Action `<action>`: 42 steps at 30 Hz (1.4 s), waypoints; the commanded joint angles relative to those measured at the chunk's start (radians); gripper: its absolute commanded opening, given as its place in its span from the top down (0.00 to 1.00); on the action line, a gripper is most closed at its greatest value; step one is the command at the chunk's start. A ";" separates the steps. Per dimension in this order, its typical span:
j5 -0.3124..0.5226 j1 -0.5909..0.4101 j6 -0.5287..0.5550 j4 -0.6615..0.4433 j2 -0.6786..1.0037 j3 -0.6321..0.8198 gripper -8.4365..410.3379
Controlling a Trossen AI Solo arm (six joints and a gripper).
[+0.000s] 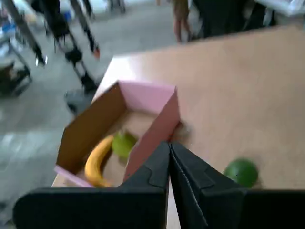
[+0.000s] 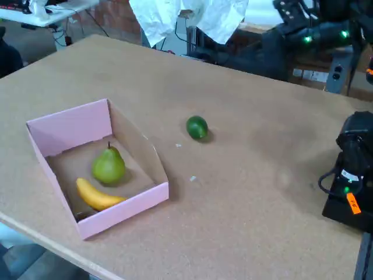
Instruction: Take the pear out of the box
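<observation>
The table point(image 2: 256, 192) is carrying everything, with the box point(image 2: 67, 125) sitting near its front left corner in the fixed view. Inside, the pear point(image 2: 108, 165) is standing upright, close to the banana point(image 2: 96, 196) lying in front of it. The lime point(image 2: 197, 126) is resting well apart, outside. The gripper point(image 1: 169, 148) is hovering above, its jaws pressed together, probably not yet ready to grasp.
</observation>
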 commanded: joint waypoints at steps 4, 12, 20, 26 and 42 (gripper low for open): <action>-0.063 0.015 0.014 -0.235 0.244 0.207 0.98; 0.030 0.098 -0.040 -0.430 0.454 0.385 0.98; 0.090 0.174 -0.041 -0.559 0.669 0.538 0.98; 0.142 0.225 -0.055 -0.614 0.828 0.666 0.98; 0.168 0.248 -0.116 -0.716 1.219 1.002 0.98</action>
